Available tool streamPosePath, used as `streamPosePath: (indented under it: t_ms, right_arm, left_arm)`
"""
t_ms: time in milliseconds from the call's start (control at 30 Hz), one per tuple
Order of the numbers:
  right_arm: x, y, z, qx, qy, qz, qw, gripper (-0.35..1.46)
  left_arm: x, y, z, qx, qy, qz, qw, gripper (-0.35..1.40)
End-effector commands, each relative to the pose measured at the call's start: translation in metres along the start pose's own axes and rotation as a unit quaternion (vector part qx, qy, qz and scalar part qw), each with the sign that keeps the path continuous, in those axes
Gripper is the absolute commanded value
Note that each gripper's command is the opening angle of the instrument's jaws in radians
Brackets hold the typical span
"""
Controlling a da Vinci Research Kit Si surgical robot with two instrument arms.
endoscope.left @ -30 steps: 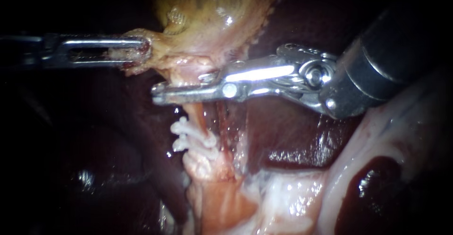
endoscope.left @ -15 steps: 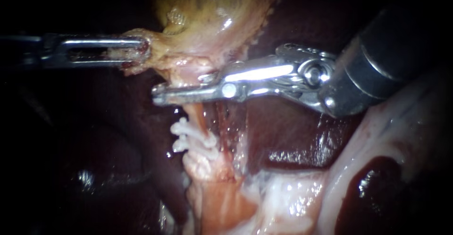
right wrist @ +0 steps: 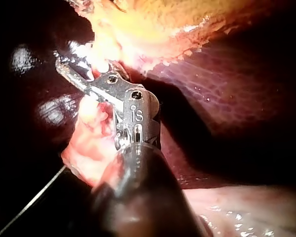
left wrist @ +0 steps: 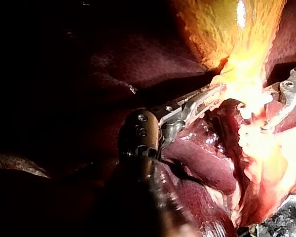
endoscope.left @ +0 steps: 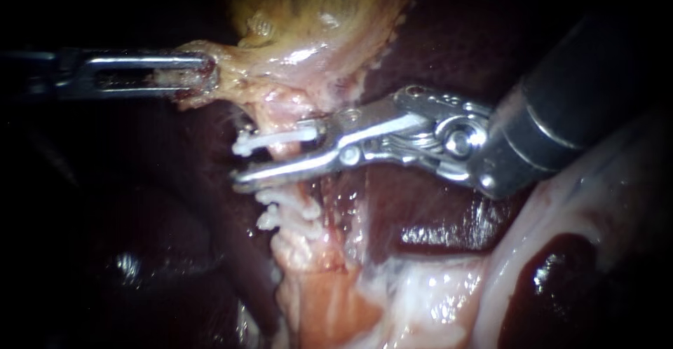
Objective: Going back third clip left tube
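Where the gallbladder [endoscope.left: 315,12] narrows toward the tube [endoscope.left: 277,111], a fold of its pale edge is gripped by the end effector of the left instrument [endoscope.left: 200,76], which is closed on that tissue from two sides. The shaft is brought in level from the left of the endoscope view. The grip is confirmed in the left wrist view, where yellow tissue is seen clamped at the tip, with dark liver [endoscope.left: 427,202] beside the shaft.

The right instrument [endoscope.left: 280,156] is brought in from the upper right. Its end effector is held open, with a clear, moderate gap between the two jaws. The tube is straddled by that gap: the lower jaw is laid across the front of the tube, and the upper jaw passes behind it. Nothing is seen to be clamped.

The third clip [endoscope.left: 277,139], white, is seated across the tube, inside the gap and nearer the upper jaw. Whether its near end is touched by that jaw cannot be told. Two further clips [endoscope.left: 284,205] are seated side by side lower on the tube, just beyond the lower jaw. Below them the tube merges into pale, wet tissue. In the right wrist view the clips cannot be made out.
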State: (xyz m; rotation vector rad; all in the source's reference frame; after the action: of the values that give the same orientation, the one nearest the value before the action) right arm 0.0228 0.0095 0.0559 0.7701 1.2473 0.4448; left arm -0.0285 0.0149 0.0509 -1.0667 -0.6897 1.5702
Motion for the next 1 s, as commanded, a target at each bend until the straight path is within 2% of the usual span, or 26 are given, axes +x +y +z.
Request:
streamPosePath:
  t_ms: [33, 167, 367, 500, 833, 1000]
  right_arm:
    - [-0.0001, 0.0, -0.0002, -0.005, -0.006, -0.012, 0.9999, 0.5]
    - [-0.0006, 0.0, -0.0014, -0.031, -0.018, -0.041, 0.9985, 0.5]
    - [-0.0018, -0.0007, -0.0043, -0.052, -0.02, -0.089, 0.9945, 0.5]
    - [-0.0025, -0.0018, -0.0066, -0.055, -0.025, -0.129, 0.9898, 0.5]
    - [-0.0041, -0.0069, -0.0124, -0.051, -0.031, -0.185, 0.981, 0.5]
    - [-0.0043, -0.0078, -0.0136, -0.055, -0.033, -0.197, 0.9783, 0.5]
  left_arm:
    - [-0.0001, 0.0, 0.0, 0.001, 0.0, 0.0, 1.0, -0.35]
    - [-0.0002, -0.0002, 0.0001, 0.001, 0.0, 0.001, 1.0, -0.35]
    - [-0.0004, -0.0003, 0.0001, 0.001, 0.001, 0.001, 1.0, -0.35]
    - [-0.0005, -0.0003, 0.0002, 0.001, 0.001, 0.002, 1.0, -0.35]
    - [-0.0005, -0.0007, 0.0003, 0.002, 0.001, 0.002, 1.0, -0.35]
    - [-0.0005, -0.0009, 0.0003, 0.004, 0.003, 0.003, 1.0, -0.35]
